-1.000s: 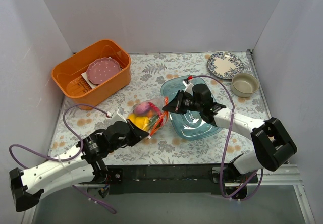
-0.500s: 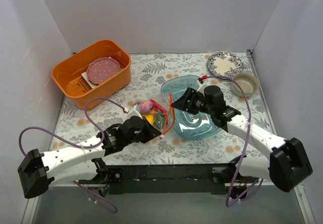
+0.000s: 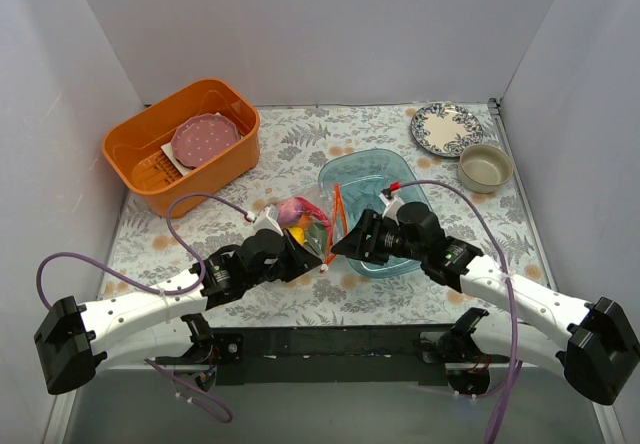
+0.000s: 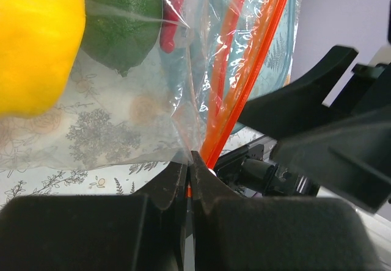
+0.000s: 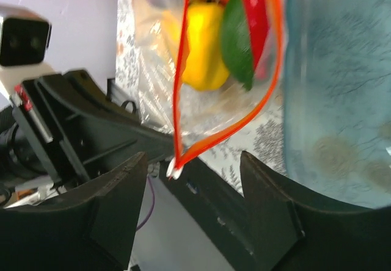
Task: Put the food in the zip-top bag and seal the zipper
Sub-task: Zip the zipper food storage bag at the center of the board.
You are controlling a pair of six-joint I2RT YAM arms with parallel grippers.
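The zip-top bag (image 3: 303, 227) lies between the arms with the food in it. Through the plastic I see a yellow pepper (image 5: 204, 45), a green round fruit (image 4: 122, 21) and a red chili (image 5: 256, 8). My left gripper (image 4: 189, 161) is shut on the bag's near corner, at the end of the orange-red zipper (image 4: 244, 69). The zipper's two strips (image 5: 232, 133) stand apart along the mouth and meet at a white end tab. My right gripper (image 5: 192, 179) is open just right of that tab without touching it, right beside the left gripper (image 3: 320, 263).
The clear blue tray (image 3: 385, 179) lies just right of the bag, under my right arm. An orange basket (image 3: 150, 134) holding a pink plate stands at the back left. A patterned plate (image 3: 445, 127) and a beige bowl (image 3: 485, 166) sit at the back right.
My right gripper has opened and come from the far part of the zipper to its near end. My left gripper, still shut, shifted right with the bag corner.
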